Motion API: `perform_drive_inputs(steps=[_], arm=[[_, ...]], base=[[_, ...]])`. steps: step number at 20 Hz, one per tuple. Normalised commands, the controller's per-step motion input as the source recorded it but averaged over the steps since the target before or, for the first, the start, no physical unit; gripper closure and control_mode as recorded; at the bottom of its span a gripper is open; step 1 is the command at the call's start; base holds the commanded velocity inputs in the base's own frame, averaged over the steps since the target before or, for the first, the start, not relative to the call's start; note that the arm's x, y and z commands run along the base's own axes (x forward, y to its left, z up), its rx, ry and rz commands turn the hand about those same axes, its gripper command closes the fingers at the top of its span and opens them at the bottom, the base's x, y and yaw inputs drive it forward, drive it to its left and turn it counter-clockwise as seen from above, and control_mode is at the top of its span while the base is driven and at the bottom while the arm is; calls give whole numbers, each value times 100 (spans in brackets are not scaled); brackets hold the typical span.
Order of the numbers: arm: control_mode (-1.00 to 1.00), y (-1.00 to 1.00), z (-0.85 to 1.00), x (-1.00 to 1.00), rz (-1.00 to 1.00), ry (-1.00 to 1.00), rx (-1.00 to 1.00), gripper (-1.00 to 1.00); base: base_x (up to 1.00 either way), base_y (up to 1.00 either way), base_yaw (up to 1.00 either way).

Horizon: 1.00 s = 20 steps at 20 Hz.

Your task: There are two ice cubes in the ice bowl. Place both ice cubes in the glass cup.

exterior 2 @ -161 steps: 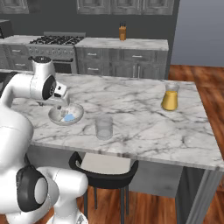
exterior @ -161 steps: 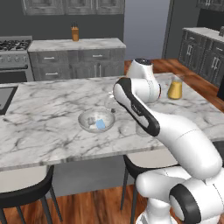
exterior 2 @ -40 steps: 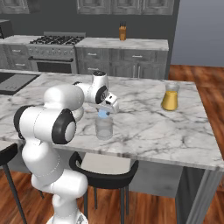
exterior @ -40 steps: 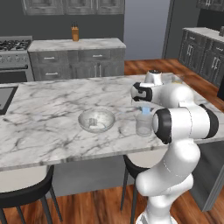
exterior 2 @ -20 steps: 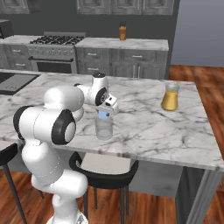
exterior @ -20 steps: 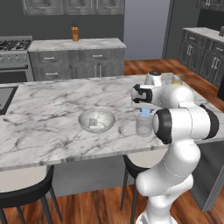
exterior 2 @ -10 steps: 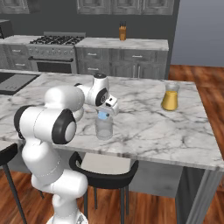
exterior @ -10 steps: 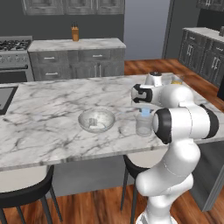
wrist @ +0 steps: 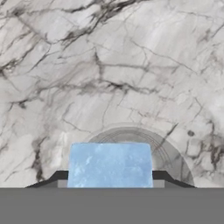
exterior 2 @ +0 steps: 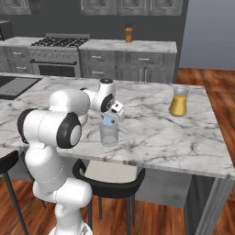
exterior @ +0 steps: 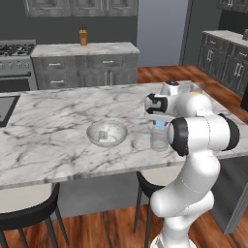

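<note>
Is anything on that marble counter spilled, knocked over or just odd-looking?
Nothing stands out. The bowl, cup and juice glass stand upright with no spill showing. The tool holds a blue ice cube over the cup.

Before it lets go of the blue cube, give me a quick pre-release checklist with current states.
1. Blue ice cube held between the fingers of the gripper: ok.
2. Gripper above the glass cup: ok in both base views; in the hand view the cup's round rim lies right behind the cube.
3. Cube exactly centred over the opening: cannot tell, the cup sits low in the hand view and is partly cut off.
4. Cup upright on the counter: ok.
5. Glass of orange drink far from the drop spot: ok.
6. Whitish cube lying in the bowl for the next pick: ok.
</note>
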Motion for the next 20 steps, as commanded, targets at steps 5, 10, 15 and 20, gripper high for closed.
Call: perform_drive_inputs(steps=[5, 10, 15, 20], arm=[[-100, 0, 0, 1, 0, 0, 2, 100], [-100, 0, 0, 11, 0, 0, 0, 100], [-100, 0, 0, 8, 0, 0, 0, -100], [-100, 0, 0, 0, 0, 0, 0, -100]], base=[[0, 0, 0], [0, 0, 0], [0, 0, 0], [0, 0, 0]])
